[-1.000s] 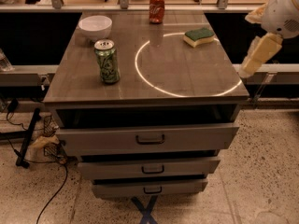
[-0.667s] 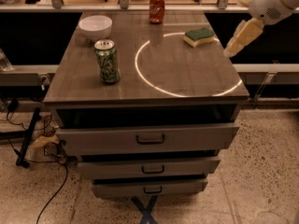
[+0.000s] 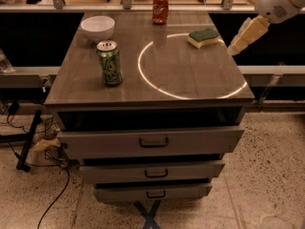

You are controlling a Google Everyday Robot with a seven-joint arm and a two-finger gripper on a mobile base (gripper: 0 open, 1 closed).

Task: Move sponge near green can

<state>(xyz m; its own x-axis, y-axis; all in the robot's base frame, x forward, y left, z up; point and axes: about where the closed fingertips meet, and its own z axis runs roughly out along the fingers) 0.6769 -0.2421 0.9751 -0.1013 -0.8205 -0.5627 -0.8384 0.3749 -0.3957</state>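
The sponge (image 3: 203,37) lies flat, green scrub side up, toward the far right of the table (image 3: 190,80), just inside a bright ring of light (image 3: 141,67) cast on the top. The green can (image 3: 110,62) stands upright well apart from it near the left front, with a white bowl (image 3: 97,27) behind it and a red soda can (image 3: 160,7) at the far edge. The end effector (image 3: 237,46) hangs in the air past the table's right edge, near the sponge but not touching it, slanting down toward it and carrying nothing, and it is fully open.
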